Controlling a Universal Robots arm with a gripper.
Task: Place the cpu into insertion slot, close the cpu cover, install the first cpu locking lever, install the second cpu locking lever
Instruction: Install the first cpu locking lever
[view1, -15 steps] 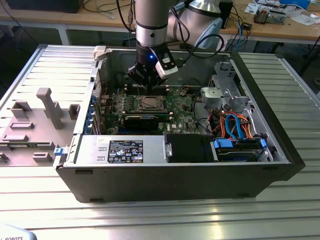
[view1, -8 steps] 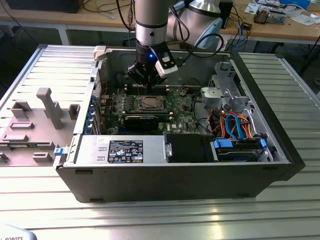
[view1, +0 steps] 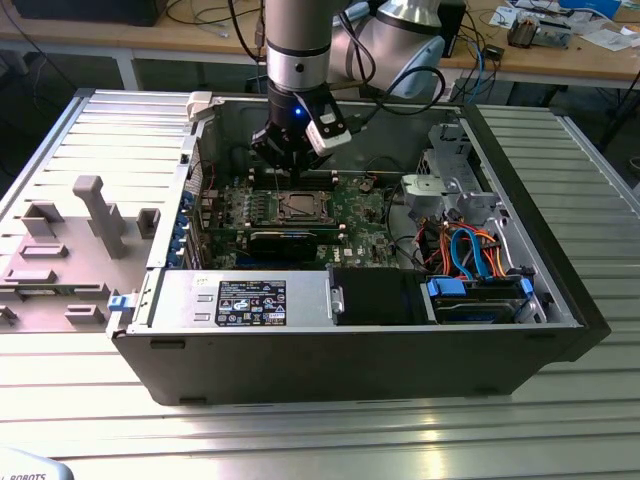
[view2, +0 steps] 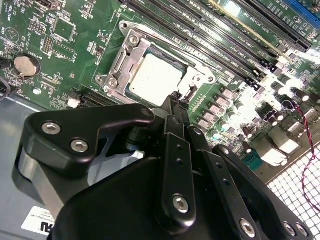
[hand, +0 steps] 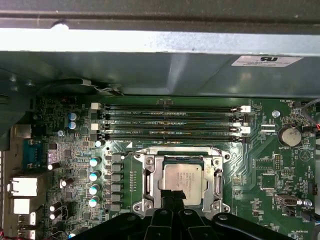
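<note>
- Hanging over the open computer case (view1: 560, 290), the gripper (view1: 292, 152) is seen in the exterior view above the green motherboard (view1: 360, 215), just at the twelve o'clock side of the socket.
- The cpu (hand: 182, 183) is seated flat in the insertion slot (hand: 150, 180); its silver-grey top is seen in both wrist views, also at (view2: 155, 79).
- The cpu cover (hand: 217, 172) is laid down around the chip, its square window framing the metal top; in the second wrist view the frame plate is marked at (view2: 122, 65).
- In the first wrist view the dark fingertips (hand: 174, 197) are met at the six o'clock edge of the chip, overlapping its rim; whether they touch it cannot be told.
- The fingers are drawn together to a narrow tip, with nothing gripped between them.
- In the second wrist view the black finger linkage (view2: 175, 165) is seen narrowing to the tip (view2: 174, 102) at the five o'clock corner of the chip.
- Long black memory slots (hand: 170, 122) are laid in parallel rows at twelve o'clock of the socket in the first wrist view.
- A round coin battery (hand: 287, 135) is set at two o'clock of the socket in that view.
- In the exterior view, blue and orange cables (view1: 475, 250) are bundled at three o'clock of the board, and a labelled grey power supply box (view1: 245, 300) is placed at seven o'clock.
</note>
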